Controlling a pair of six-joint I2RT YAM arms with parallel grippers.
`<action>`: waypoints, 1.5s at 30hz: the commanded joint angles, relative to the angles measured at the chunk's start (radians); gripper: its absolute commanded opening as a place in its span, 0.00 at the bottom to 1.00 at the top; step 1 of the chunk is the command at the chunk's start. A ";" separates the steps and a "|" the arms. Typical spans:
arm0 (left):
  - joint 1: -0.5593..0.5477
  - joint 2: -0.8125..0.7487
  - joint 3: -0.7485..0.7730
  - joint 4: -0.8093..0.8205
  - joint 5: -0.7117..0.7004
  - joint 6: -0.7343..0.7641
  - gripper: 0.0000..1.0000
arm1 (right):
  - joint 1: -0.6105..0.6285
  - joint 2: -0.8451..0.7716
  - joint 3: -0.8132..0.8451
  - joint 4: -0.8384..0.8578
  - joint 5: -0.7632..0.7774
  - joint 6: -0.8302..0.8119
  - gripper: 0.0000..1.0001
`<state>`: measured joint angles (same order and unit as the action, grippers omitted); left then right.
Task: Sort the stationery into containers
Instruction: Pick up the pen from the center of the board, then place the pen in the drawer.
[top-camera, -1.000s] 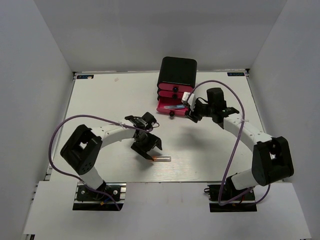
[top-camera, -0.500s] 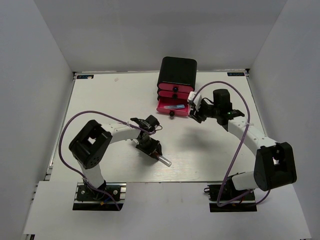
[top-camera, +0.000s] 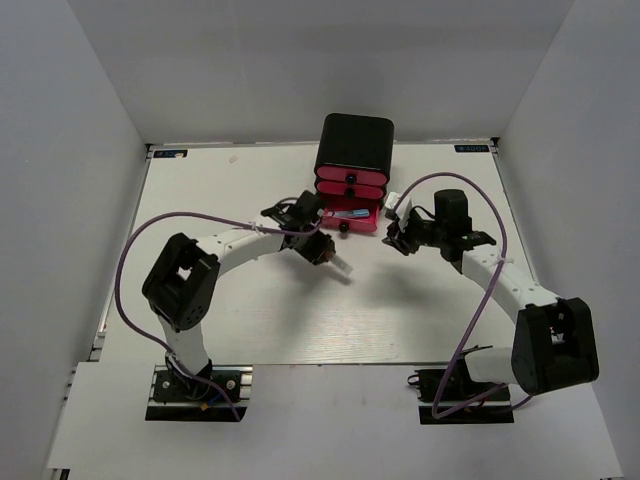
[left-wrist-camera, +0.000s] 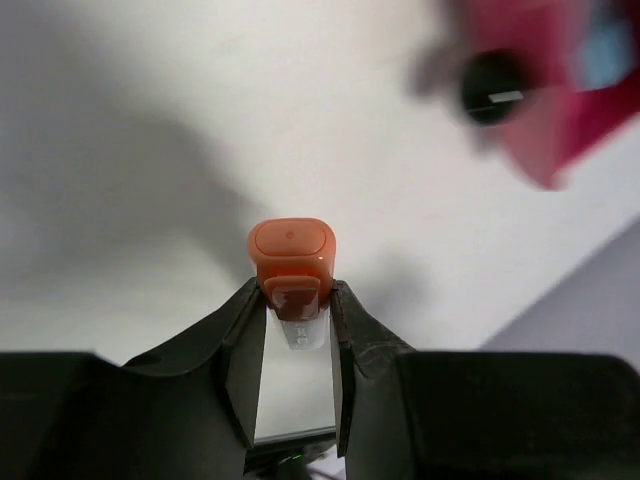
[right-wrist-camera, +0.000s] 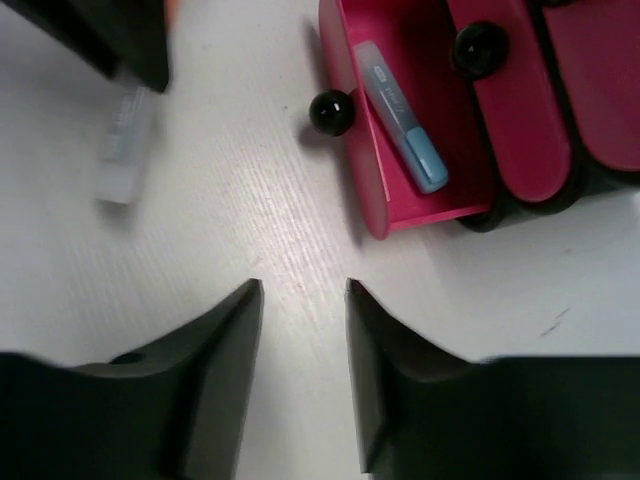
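left claw (left-wrist-camera: 296, 305) pinched a smooth orange-capped tube (left-wrist-camera: 291, 252), rounded cap pointed straight out lengthwise, right claw (right-wrist-camera: 300, 300) was partly open, empty

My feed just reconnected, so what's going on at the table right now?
The left hand is shut on an orange tube, held close to the open bottom drawer. A blue tube already lies in that drawer. The right hand is open and empty, hovering near the drawer's front. The two upper drawers are shut.
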<state>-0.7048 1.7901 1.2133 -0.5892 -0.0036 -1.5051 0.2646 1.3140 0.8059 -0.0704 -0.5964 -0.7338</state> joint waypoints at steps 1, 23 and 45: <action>0.021 0.034 0.125 0.072 -0.070 0.048 0.16 | -0.014 -0.048 -0.023 0.034 -0.031 0.037 0.41; 0.108 0.218 0.328 0.373 -0.096 -0.135 0.13 | -0.039 -0.127 -0.128 0.060 -0.005 0.051 0.05; 0.108 0.181 0.295 0.404 -0.032 -0.135 0.72 | -0.044 -0.116 -0.128 0.055 -0.026 0.039 0.30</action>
<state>-0.6018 2.0735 1.5387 -0.2226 -0.0532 -1.6470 0.2264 1.2045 0.6724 -0.0422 -0.6029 -0.6880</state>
